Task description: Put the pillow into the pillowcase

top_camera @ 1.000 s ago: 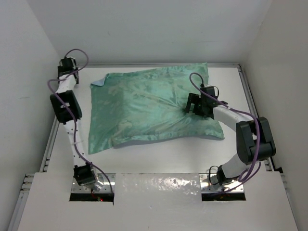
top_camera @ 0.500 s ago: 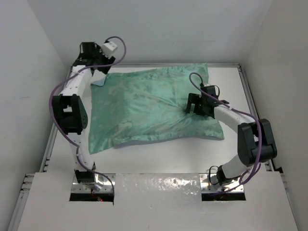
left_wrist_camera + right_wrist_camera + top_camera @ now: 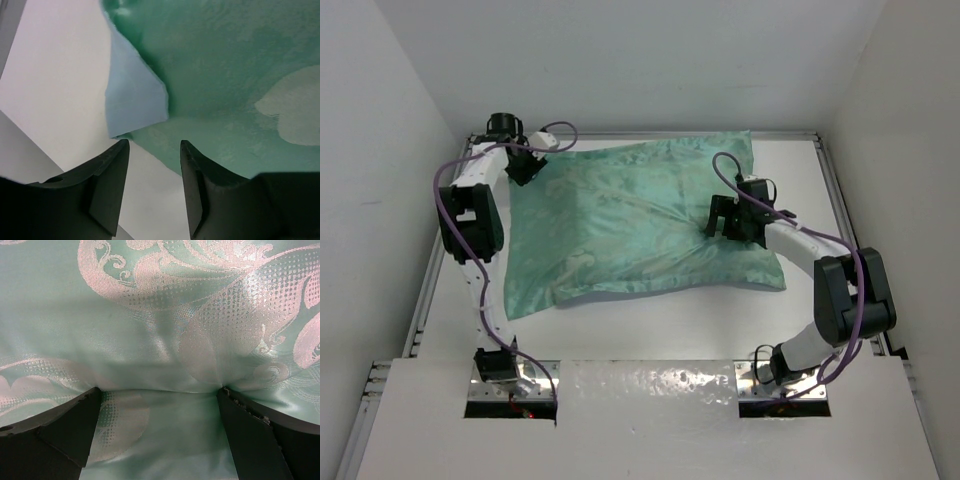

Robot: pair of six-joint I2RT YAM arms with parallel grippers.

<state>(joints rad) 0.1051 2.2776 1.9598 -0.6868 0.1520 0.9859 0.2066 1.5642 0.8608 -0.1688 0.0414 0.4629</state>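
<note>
White walls [image 3: 620,60] are standing close around a white table [image 3: 660,325]. The pillowcase [image 3: 620,225] is lying puffy on it, shiny green side up, hiding whatever is inside. Its blue flap [image 3: 132,95] is poking out at the far left corner, just past the left gripper [image 3: 152,145], whose fingers are sitting partly apart, holding nothing. The right gripper [image 3: 160,390] is pressing its fingers, spread wide, into the green cloth.

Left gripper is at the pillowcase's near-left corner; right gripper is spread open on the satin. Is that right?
No. The left gripper is at the pillowcase's far-left corner, as the top external view shows. The right gripper is spread open on the satin, as stated.
</note>
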